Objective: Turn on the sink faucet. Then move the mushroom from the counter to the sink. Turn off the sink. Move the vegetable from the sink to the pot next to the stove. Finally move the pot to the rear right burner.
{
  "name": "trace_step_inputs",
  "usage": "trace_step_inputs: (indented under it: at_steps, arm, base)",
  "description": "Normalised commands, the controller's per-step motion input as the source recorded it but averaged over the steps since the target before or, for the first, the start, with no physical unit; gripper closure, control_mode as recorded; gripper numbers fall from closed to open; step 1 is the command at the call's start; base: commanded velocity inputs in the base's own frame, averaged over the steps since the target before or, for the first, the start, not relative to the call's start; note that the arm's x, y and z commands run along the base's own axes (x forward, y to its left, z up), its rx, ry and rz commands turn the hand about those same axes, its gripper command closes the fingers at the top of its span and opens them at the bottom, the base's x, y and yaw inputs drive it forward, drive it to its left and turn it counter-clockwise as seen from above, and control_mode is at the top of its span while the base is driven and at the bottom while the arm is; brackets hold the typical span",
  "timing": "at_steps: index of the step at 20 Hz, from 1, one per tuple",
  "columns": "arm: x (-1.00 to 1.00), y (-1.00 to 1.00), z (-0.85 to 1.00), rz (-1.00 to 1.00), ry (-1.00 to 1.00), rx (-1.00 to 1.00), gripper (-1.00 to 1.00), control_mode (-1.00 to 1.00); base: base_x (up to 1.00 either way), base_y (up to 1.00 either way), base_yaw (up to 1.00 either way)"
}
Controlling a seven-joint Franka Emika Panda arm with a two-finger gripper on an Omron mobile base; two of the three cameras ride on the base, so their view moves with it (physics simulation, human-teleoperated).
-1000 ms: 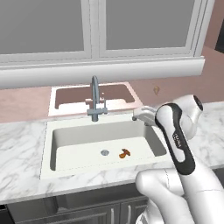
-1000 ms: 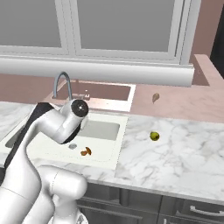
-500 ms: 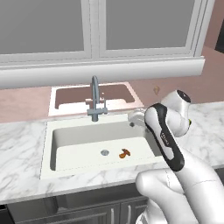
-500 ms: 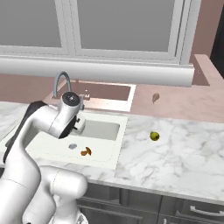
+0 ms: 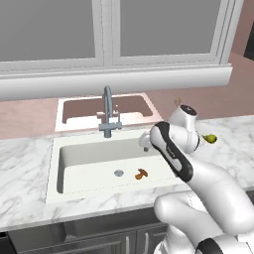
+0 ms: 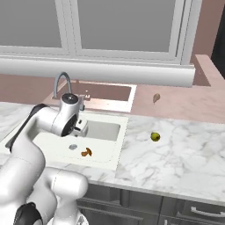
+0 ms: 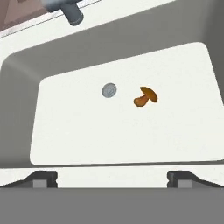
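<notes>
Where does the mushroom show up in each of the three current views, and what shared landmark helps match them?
Left base view: mushroom on the sink floor, right of the drain.
Right base view: mushroom on the sink floor, below and right of the drain.
Hand view: mushroom right of the drain.
Shared landmark: the drain.

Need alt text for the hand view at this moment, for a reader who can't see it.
Looking down into a white sink basin, a brown mushroom lies on the floor just beside the round drain. The faucet base shows at the top, and the open gripper hangs above the basin.
</notes>
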Motion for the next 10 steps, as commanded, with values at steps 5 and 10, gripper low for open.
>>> trace_step_inputs:
  at_steps: [5,10]
  arm:
    - [0.28,-0.07,-0.33,0.03,0.16,-0.09,-1.0,-1.0]
    - [0.3,-0.07,-0.28,0.02,0.08,-0.02,-1.0,-1.0]
  base:
    - [0.0,0.0,0.0]
    - [0.0,0.0,0.0]
